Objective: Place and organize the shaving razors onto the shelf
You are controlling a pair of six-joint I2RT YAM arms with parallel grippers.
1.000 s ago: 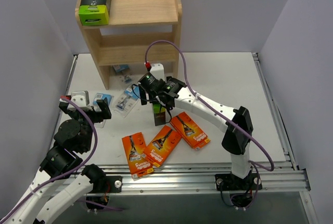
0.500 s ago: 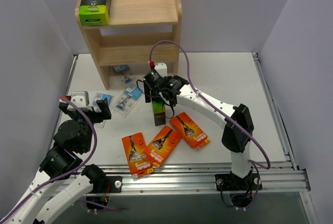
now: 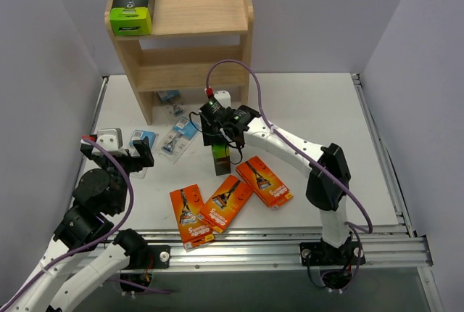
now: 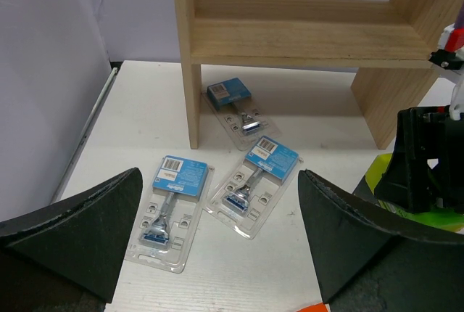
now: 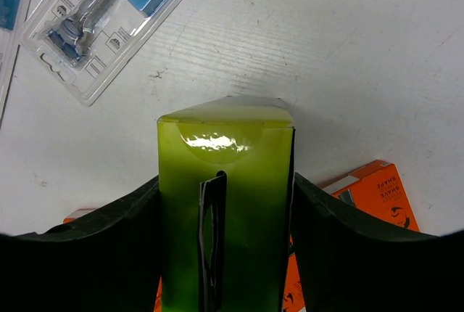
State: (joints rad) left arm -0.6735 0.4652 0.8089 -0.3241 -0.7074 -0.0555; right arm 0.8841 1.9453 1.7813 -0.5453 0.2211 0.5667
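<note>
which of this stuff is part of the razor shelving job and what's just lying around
Job: shelf, green box on top tier, standing green box in right hand, three orange boxes, three blister packs.
Not the job: table, purple cables, metal rail.

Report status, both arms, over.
Left fingers open, empty. Right fingers shut on upright green box. Second green box on shelf top tier, space beside it.
</note>
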